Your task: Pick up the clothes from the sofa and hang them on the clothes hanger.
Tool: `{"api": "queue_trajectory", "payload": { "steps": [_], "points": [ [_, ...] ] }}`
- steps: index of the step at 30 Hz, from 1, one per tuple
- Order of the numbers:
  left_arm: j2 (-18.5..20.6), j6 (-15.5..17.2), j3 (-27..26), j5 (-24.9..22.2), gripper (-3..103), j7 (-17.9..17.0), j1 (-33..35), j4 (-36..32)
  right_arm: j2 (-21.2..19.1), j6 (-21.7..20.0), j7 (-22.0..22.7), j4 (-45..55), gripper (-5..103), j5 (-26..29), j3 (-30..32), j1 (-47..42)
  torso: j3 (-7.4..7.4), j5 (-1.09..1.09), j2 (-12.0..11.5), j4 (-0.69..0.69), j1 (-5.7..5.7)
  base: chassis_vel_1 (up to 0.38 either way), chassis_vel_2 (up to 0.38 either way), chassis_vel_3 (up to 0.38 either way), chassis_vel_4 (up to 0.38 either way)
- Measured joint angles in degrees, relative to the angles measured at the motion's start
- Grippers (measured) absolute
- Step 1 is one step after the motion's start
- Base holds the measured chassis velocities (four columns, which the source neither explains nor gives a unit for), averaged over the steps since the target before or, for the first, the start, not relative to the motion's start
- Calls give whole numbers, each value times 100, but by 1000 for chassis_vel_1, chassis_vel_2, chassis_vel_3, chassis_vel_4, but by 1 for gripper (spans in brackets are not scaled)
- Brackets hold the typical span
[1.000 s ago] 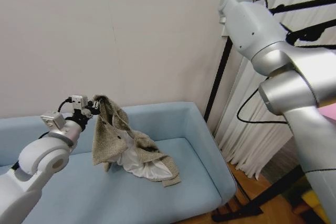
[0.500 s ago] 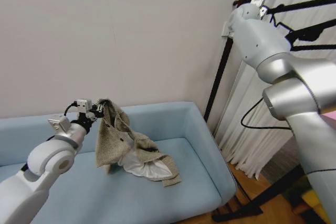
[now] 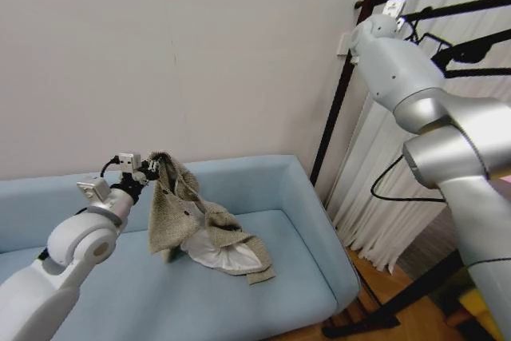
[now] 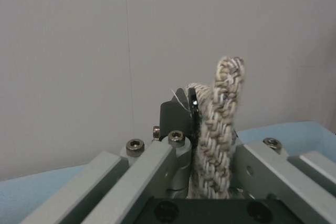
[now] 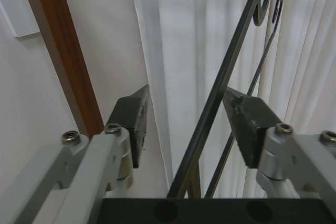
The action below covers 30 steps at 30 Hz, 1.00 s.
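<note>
1. We found the garment (image 3: 204, 225), a beige woven jacket with a pale lining, in the lower centre-left of the head view. Its upper edge was raised off the seat, and its lower folds lay bunched on the cushion.
2. The left gripper (image 3: 148, 172), at the left of the head view, was clamped on that raised edge. In the left wrist view, a thick fold of the garment (image 4: 218, 140) stood pinched between the fingers of the left gripper (image 4: 202, 116).
3. The light blue sofa (image 3: 303, 277) ran across the bottom of the head view, with the garment resting near the middle of its seat.
4. The right arm (image 3: 399, 61) reached to the upper right of the head view, up to the black clothes rack (image 3: 339, 101).
5. In the right wrist view, the fingers of the right gripper (image 5: 191, 124) stood apart, with a thin black wire of a hanger (image 5: 210, 114) passing between them. We could not tell whether either pad touched it.
6. A white curtain (image 3: 375, 197) hung behind the rack at the right, and a plain wall (image 3: 200, 53) filled the upper left.
</note>
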Motion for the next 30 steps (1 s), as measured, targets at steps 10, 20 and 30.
{"api": "queue_trajectory", "payload": {
  "steps": [10,20,30],
  "points": [
    [49,-8,-205,-22,2,14,52,-87,-104,59,336,348,7,360,-205,-100,0,1,0,0,0,0,0,0,0],
    [29,-11,-213,-26,2,2,76,-175,-441,66,590,1031,2,669,-620,-227,0,1,0,1,0,0,0,0,0],
    [15,17,-207,-24,2,-41,81,-218,-805,184,1088,2087,2,1077,-1028,-531,0,0,0,1,0,0,0,0,0]
  ]
}}
